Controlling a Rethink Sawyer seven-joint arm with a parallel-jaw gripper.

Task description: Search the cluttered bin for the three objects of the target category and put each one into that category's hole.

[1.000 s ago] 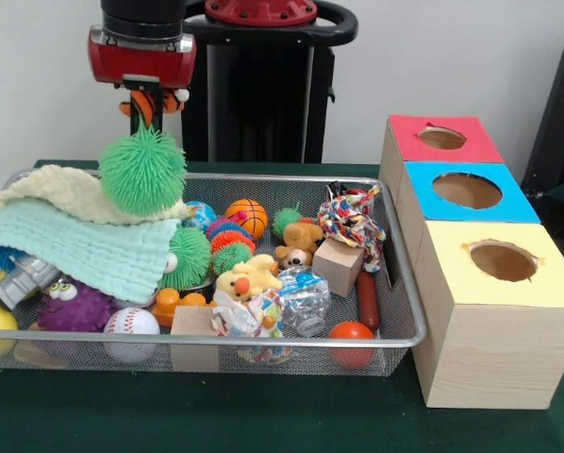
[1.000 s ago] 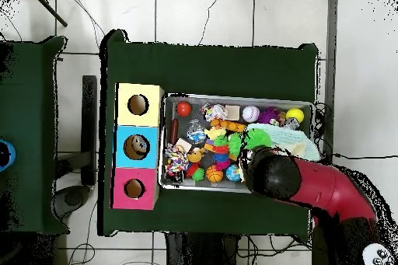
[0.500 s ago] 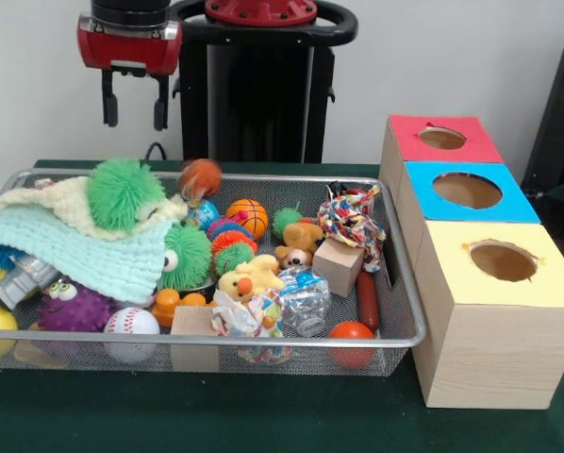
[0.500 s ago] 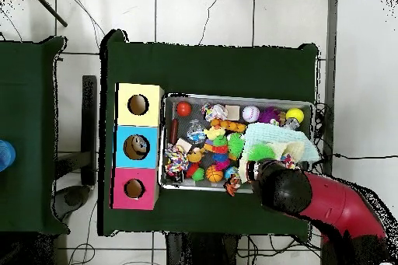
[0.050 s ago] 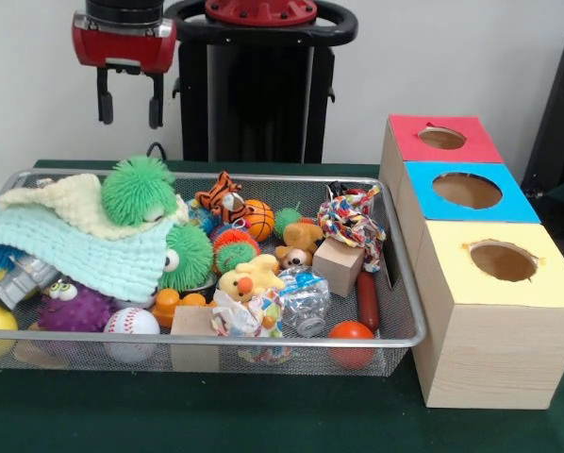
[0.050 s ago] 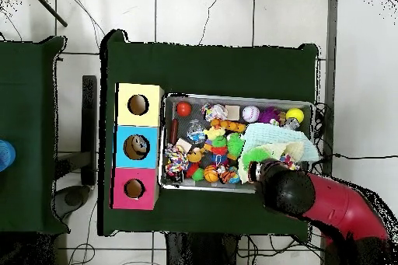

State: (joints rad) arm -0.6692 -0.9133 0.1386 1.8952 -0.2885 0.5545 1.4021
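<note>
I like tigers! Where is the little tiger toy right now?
In the front view, the tiger toy lies in the bin near its back edge, between the green spiky ball and the small basketball.

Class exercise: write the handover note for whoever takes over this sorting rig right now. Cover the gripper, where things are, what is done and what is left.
Gripper: open, empty, raised above the bin's far left corner.
Striped tiger toy: lies loose in the wire bin, beside the small basketball.
Boxes: red, blue and yellow stand beside the bin; whether anything is inside cannot be seen from the front.
Done: nothing shown as sorted.
Left: find the target items, re-grasp and drop each in its hole.
</note>
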